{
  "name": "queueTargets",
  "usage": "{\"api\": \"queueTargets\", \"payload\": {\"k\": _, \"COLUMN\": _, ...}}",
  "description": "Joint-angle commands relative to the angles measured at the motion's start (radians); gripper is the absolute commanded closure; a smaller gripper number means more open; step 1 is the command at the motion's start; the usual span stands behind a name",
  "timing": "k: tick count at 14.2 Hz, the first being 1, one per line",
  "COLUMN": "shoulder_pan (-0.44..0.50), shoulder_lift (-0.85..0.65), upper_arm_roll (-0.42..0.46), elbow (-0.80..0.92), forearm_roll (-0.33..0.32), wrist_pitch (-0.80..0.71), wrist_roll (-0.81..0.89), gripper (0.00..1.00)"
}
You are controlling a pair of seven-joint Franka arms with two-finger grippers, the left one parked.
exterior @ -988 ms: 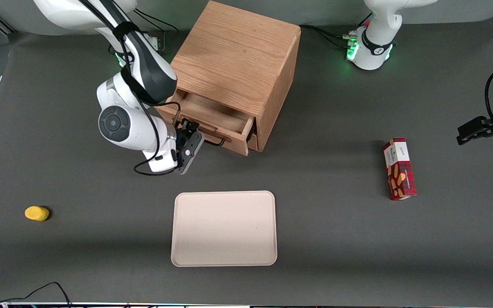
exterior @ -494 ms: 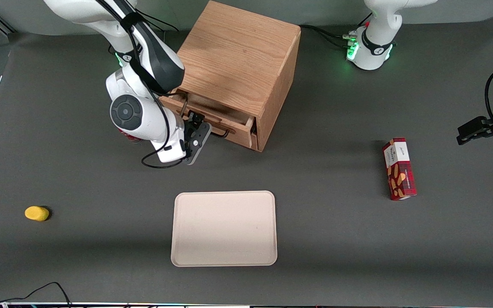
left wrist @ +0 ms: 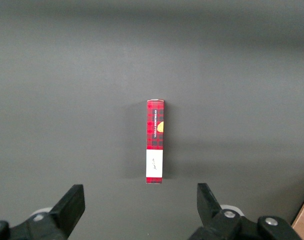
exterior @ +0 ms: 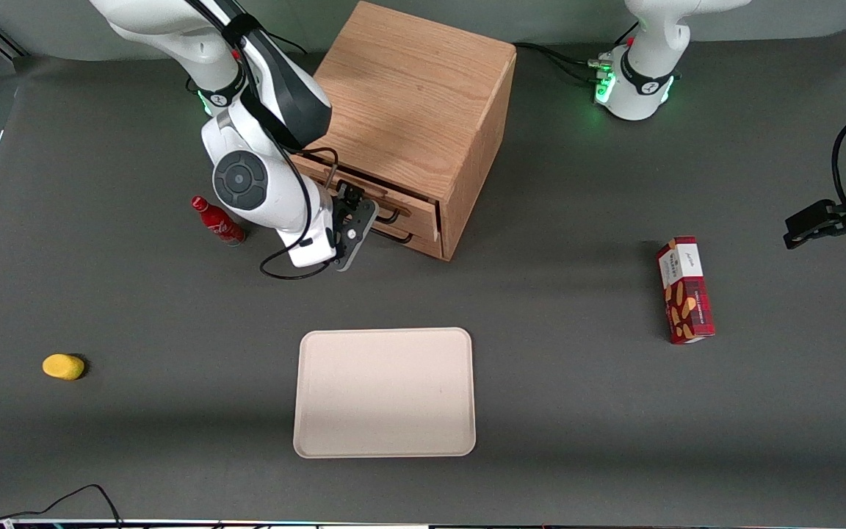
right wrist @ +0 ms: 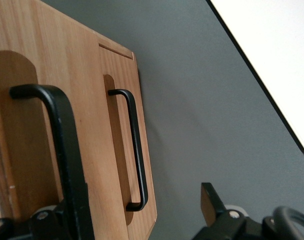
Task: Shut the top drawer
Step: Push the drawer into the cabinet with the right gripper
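The right arm's two-finger gripper (exterior: 355,224) is spread wide, pinching nothing. The light oak top drawer (exterior: 382,203) with its thin black wire handle (right wrist: 62,150) lies beside it, touching, handle running across the fingers. It looks nearly flush with the boxy wooden cabinet (exterior: 412,110), so any remaining push probably goes straight in.

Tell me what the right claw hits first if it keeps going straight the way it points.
Probably the table top: the claw sits at the top drawer's black handle, pointing mostly down. Depth is uncertain.
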Motion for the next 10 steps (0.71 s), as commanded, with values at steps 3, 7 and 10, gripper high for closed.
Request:
{"api": "queueTargets", "payload": {"k": 3, "shoulder_pan": 0.012, "shoulder_lift": -0.036, "upper_arm_roll": 0.023, "elbow": -0.038, "forearm_roll": 0.028, "wrist_pitch": 0.017, "wrist_roll": 0.059, "gripper": 0.00}}
{"api": "queueTargets", "payload": {"k": 7, "shoulder_pan": 0.012, "shoulder_lift": -0.040, "upper_arm_roll": 0.025, "elbow": -0.040, "forearm_roll": 0.028, "wrist_pitch": 0.015, "wrist_roll": 0.061, "gripper": 0.00}}
{"api": "queueTargets", "payload": {"k": 10, "shoulder_pan": 0.011, "shoulder_lift": -0.042, "upper_arm_roll": 0.025, "elbow": -0.035, "forearm_roll": 0.028, "wrist_pitch": 0.009, "wrist_roll": 0.062, "gripper": 0.00}}
